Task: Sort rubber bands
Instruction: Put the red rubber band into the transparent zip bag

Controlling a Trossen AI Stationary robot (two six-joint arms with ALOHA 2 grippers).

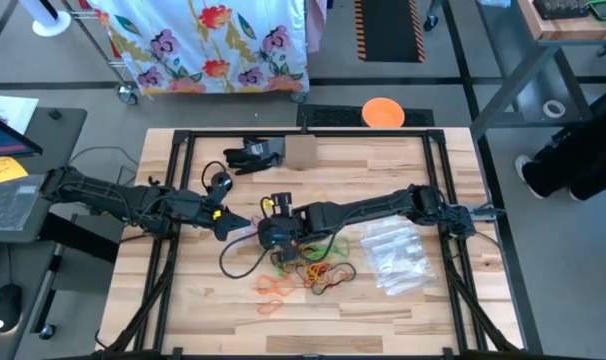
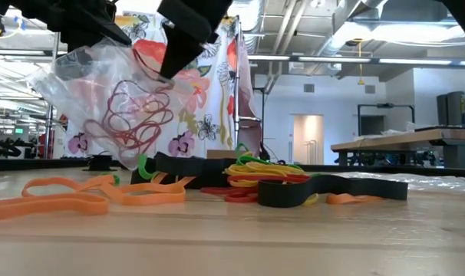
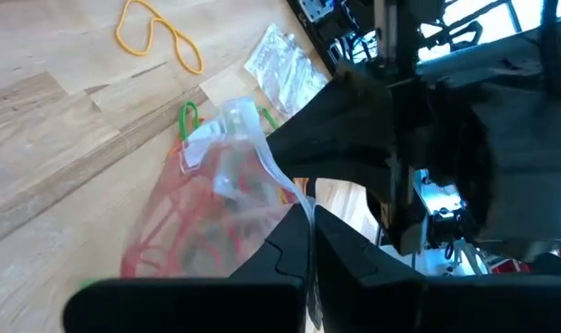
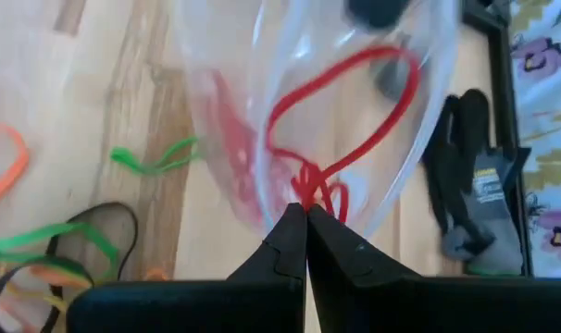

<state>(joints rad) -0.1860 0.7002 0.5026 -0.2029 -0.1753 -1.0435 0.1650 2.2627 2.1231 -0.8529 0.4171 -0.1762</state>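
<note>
Rubber bands, light and floppy, litter the bench; left pincer grips the clear bag, right pincer pinches red bands inside.

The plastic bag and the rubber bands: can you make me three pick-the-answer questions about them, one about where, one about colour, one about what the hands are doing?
1. Where is the clear bag?
A. Flat on the table
B. Held up above the table
C. On the floor

2. What colour are the bands inside the bag?
A. Red
B. Blue
C. White

3. How is the right hand?
A. Wide open
B. Shut on a red band
C. Shut on a glove

Answers: 1 B, the low view shows the bag hanging above the wood, pinched by the left hand. 2 A, red loops show through the plastic. 3 B, the right wrist view shows its fingertips closed on a red loop at the bag's mouth.
</note>
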